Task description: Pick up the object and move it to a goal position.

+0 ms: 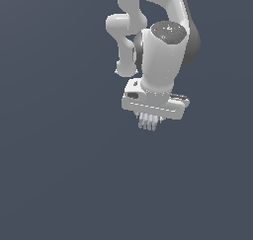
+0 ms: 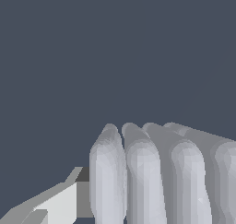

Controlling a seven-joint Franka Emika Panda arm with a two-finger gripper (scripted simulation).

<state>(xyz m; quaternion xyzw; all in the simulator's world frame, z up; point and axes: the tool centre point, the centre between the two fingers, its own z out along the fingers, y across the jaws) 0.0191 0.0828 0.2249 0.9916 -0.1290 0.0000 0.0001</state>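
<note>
In the wrist view the ribbed block [image 2: 156, 177] fills the near foreground, four pale rounded fins side by side, with one white finger [image 2: 55, 204] right beside its outermost fin. In the exterior view the block [image 1: 147, 121] pokes out just under the gripper [image 1: 150, 116], which appears closed on it. Above the block rises the white arm [image 1: 160, 51], against a plain dark grey-blue background [image 1: 54, 175].

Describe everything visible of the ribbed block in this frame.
The ribbed block is small, pale grey-lavender, matte, with about four parallel rounded fins. It pokes out directly below the white gripper, narrower than it. One finger sits against its side in the wrist view; the other is unseen. Whether it rests on a surface is unclear.
</note>
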